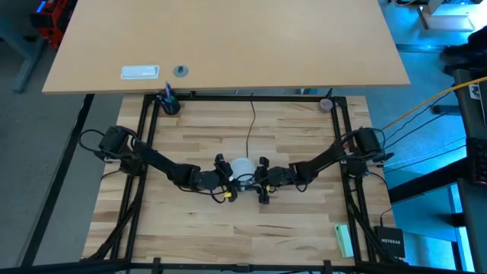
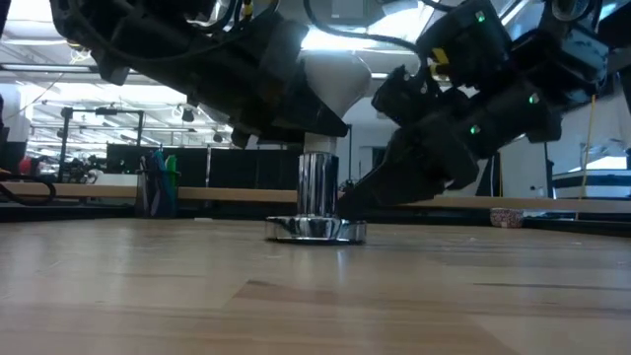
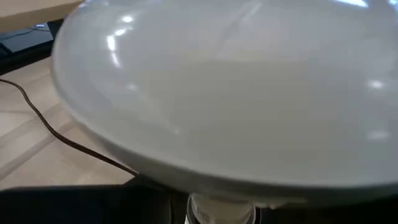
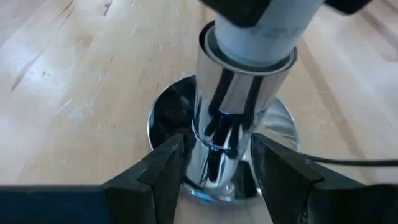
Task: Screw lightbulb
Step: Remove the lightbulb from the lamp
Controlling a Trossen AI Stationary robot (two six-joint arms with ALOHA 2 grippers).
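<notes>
The frosted white lightbulb stands upright with its neck in the top of the silver socket, whose round foot rests on the wooden table mid-way across. The bulb also shows in the high view, and its dome fills the left wrist view. My left gripper is at the bulb from the table's left side. My right gripper is at the socket's stem from the right, low down. A thin black cord runs from the socket toward the far edge. My left gripper is shut on the lightbulb's neck, coming from the table's left and from above. The gripper and the bulb hide the fingertips. The bulb stands upright on the socket. My right gripper has the socket's stem between its two part-open fingers, just above the round foot. The fingers come slanting down from the table's right side and lie across the upright stem. The foot stays flat on the table.
A cup of pens stands at the far left corner, and a small round thing at the far right. A green object lies near the right front. Black frame rails border the wooden top.
</notes>
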